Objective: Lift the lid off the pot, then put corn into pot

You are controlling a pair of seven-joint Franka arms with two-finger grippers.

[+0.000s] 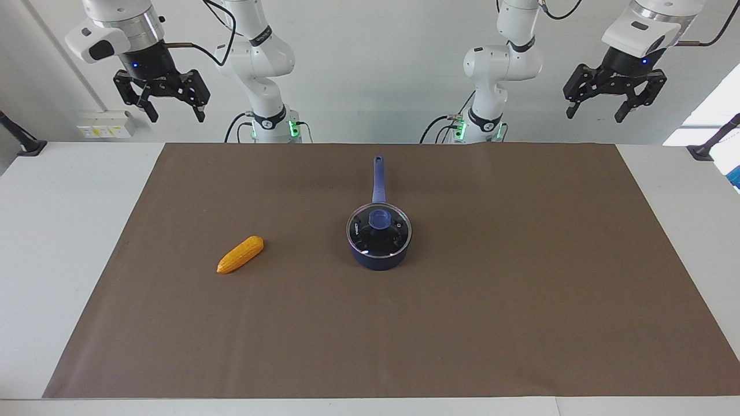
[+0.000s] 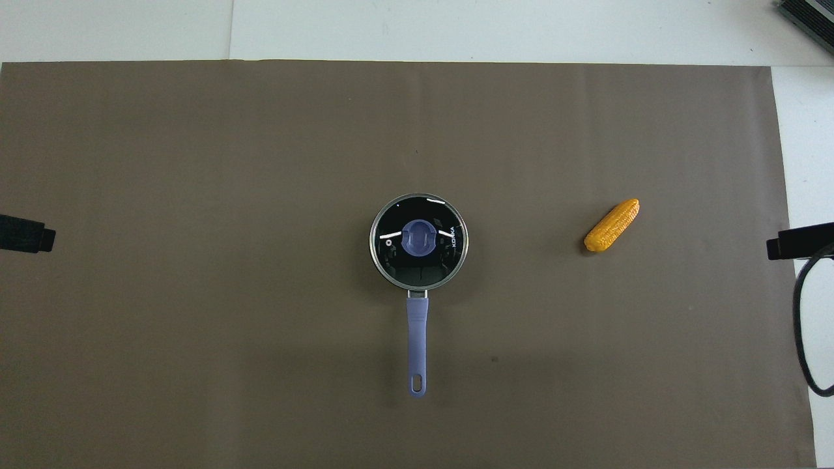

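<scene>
**Lidded pot and corn on the mat**

The pot [image 1: 378, 257], dark blue, is seen upright mid-table, between and well below both raised grippers, its long handle pointed toward the robots. It is covered by the lid [image 1: 365, 238], clear glass with a metal rim and blue knob. The corn [image 1: 240, 255], yellow-orange and tapered, is laid flat beside the pot, toward the right gripper [image 1: 171, 107], the left gripper [image 1: 596, 107] being well apart.
</scene>
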